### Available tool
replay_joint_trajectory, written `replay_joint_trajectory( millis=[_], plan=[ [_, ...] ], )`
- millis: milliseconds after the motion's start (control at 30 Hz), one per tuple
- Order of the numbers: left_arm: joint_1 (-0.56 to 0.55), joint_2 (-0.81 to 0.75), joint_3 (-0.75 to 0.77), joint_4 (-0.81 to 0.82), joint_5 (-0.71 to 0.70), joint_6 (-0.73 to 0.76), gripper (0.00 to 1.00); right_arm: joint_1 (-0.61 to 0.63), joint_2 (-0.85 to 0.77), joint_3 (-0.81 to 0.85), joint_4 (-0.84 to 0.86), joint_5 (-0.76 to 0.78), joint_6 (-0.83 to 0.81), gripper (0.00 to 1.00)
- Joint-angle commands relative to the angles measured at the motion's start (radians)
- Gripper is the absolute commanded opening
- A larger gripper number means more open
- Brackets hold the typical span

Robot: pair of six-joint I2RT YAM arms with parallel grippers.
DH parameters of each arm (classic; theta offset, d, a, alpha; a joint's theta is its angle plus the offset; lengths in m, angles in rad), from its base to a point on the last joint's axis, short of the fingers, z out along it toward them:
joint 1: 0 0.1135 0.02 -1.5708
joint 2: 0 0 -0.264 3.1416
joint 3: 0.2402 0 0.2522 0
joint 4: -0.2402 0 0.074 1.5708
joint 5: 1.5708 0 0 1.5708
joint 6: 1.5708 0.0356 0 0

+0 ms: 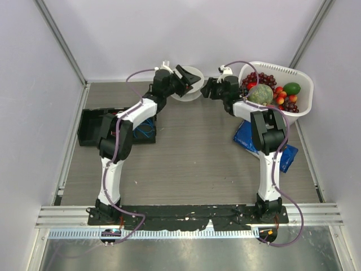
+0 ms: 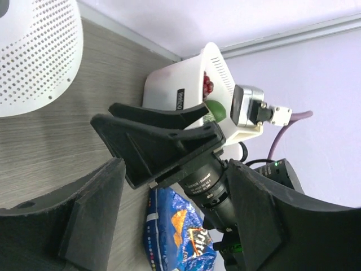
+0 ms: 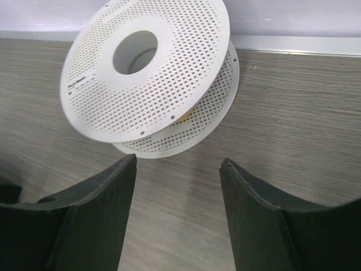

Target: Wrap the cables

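On the table (image 1: 192, 169), what's hogging the most room? —kev

The white basket (image 1: 285, 69) is sitting in the far right corner and it's holding fruit: dark grapes (image 1: 264, 79), a big green melon-looking thing (image 1: 260, 94), a smaller green fruit (image 1: 291, 88) and some red and orange bits (image 1: 280, 97). Next biggest, a black tray (image 1: 93, 127) is lying at the left edge. A blue wire coil (image 1: 148, 130) is showing at its right end, but I can't tell if it's actually inside a compartment. —mo

And the blue thing by the right arm (image 1: 265, 135)? —kev

That's a chip bag (image 1: 286, 159), lying flat and partly tucked under that arm. Then the white perforated spool (image 3: 169, 84) is sitting by the far wall (image 1: 186, 34), between the basket and the tray. —mo

Are the claws grabbing anything? —kev

Nope. The left gripper (image 2: 177, 166) is hovering near the spool with its fingers (image 2: 96, 214) spread apart and gripping nothing. The right gripper (image 3: 177, 164) is pointing at the spool, also gaping wide and holding nothing. The two are facing each other, close but not touching. —mo

Where's the cable hiding? —kev

Only a sliver of the yellow-orange cable (image 3: 186, 117) is peeking out between the spool's two flanges. The rest is hidden. —mo
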Motion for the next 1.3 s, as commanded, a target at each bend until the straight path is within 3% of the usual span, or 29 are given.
replay_joint_trajectory(
  millis=[0, 133, 233, 367, 433, 500, 567, 700, 900, 1067, 1267],
  plan=[
    [0.022, -0.123, 0.067, -0.156, 0.037, 0.167, 0.84, 0.0, -0.157, -0.058, -0.016, 0.001, -0.047, 0.69],
    [0.046, -0.184, 0.103, -0.3, 0.094, 0.281, 1.0, 0.0, -0.254, -0.103, -0.06, -0.011, -0.073, 0.77],
    [0.077, -0.223, 0.176, -0.489, 0.154, 0.425, 1.0, 0.0, -0.352, -0.135, -0.087, -0.026, -0.097, 0.79],
    [0.141, -0.195, 0.438, -0.852, 0.25, 0.595, 1.0, 0.0, -0.468, -0.124, -0.174, -0.049, -0.171, 0.8],
    [0.213, -0.182, 0.532, -0.957, 0.327, 0.604, 0.99, -0.004, -0.52, -0.089, -0.26, -0.062, -0.2, 0.81],
    [0.272, -0.224, 0.507, -0.934, 0.37, 0.609, 1.0, -0.017, -0.57, -0.072, -0.327, -0.071, -0.205, 0.81],
    [0.318, -0.263, 0.485, -0.977, 0.369, 0.694, 1.0, -0.036, -0.619, -0.072, -0.38, -0.094, -0.208, 0.81],
    [0.333, -0.281, 0.564, -1.259, 0.2, 0.969, 1.0, -0.107, -0.697, -0.106, -0.505, -0.121, -0.179, 0.82],
    [0.338, -0.457, 0.294, -1.272, 0.037, 1.152, 1.0, -0.219, -0.806, -0.254, -0.585, -0.16, -0.186, 0.82],
    [0.336, -0.588, -0.006, -1.217, -0.029, 1.183, 1.0, -0.221, -0.892, -0.382, -0.625, -0.126, -0.183, 0.82],
    [0.338, -0.682, -0.159, -1.131, -0.058, 1.181, 0.99, -0.218, -0.938, -0.451, -0.611, -0.123, -0.18, 0.82]
  ],
)
